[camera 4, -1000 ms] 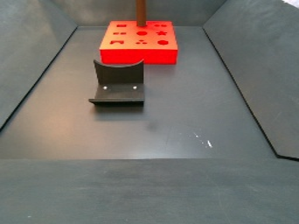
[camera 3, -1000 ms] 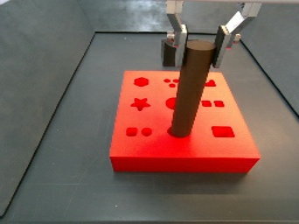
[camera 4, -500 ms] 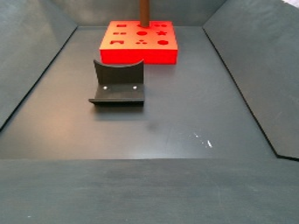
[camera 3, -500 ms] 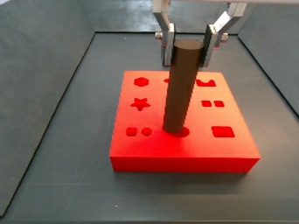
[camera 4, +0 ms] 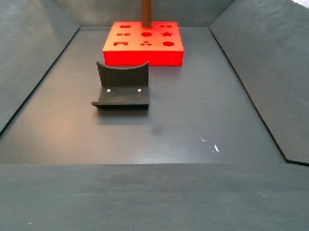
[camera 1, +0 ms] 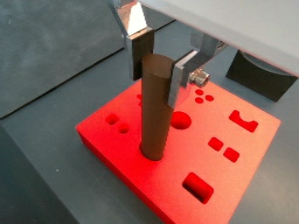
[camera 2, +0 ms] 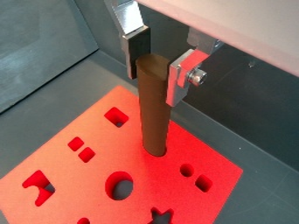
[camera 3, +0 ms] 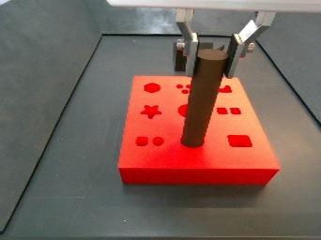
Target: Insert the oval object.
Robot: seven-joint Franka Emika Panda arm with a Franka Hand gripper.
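The oval object (camera 3: 202, 98) stands upright on the red block (camera 3: 197, 159), its long axis vertical, its lower end sunk in a hole near the middle of one edge of the block and its flat oval top pointing straight up. It is a smooth, matte brown rod, taller than the block is wide. The block is glossy red and flat-topped, cut with shaped recesses: a hexagon, a star, small squares, a rectangle and round holes. The pincer (camera 3: 216, 45) sits above the block at the rod's upper end; in both wrist views its flat silver fingers (camera 1: 187, 67) (camera 2: 184, 74) stand apart on either side of the rod, close to its sides, though whether the pads press on it cannot be told. In a side view, the fixture (camera 4: 122, 86), a dark L-shaped bracket, rests on the dark grey tabletop (camera 4: 182, 126) just in front of the block.
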